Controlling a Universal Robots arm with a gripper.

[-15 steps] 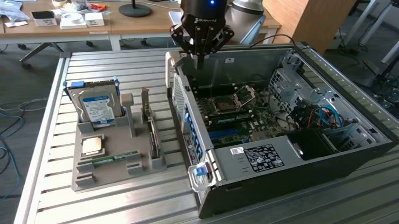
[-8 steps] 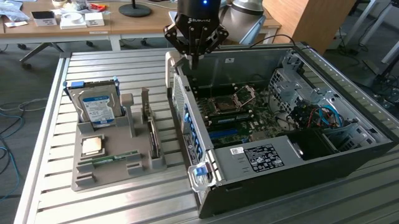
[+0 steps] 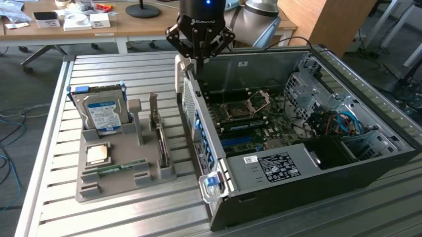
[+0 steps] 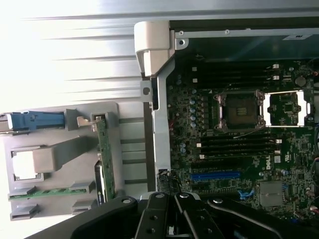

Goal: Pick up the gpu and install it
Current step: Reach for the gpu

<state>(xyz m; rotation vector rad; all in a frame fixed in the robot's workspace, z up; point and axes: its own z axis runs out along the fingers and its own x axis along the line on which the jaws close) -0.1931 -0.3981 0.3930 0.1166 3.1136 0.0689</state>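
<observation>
The gpu (image 3: 162,145) stands on edge in a slot of the grey holder (image 3: 112,191), on the side of the holder nearest the case (image 3: 316,185). Nothing grips it. In the wrist view the gpu (image 4: 104,149) shows as a thin green edge with a dark round part low on its side.

In the same holder a RAM strip (image 3: 122,167) lies flat in a groove. A square chip (image 3: 98,154) sits beside the strip, and a hard drive (image 3: 102,116) with a blue-white label stands upright at the far end. The holder rests on the slatted metal counter (image 3: 132,74), just beside the case.

The case lies open side up. Its motherboard (image 3: 254,123) is bare, with the CPU socket (image 4: 241,110) uncovered and a blue slot (image 4: 214,176) free.

The tool (image 3: 197,58) hangs by the case wall that faces the holder, away from the white piece at the far corner. Its fingers are drawn fully together and hold nothing. In the wrist view the tool (image 4: 174,199) points down at the strip between that wall and the motherboard. It is apart from the gpu and touches nothing.
</observation>
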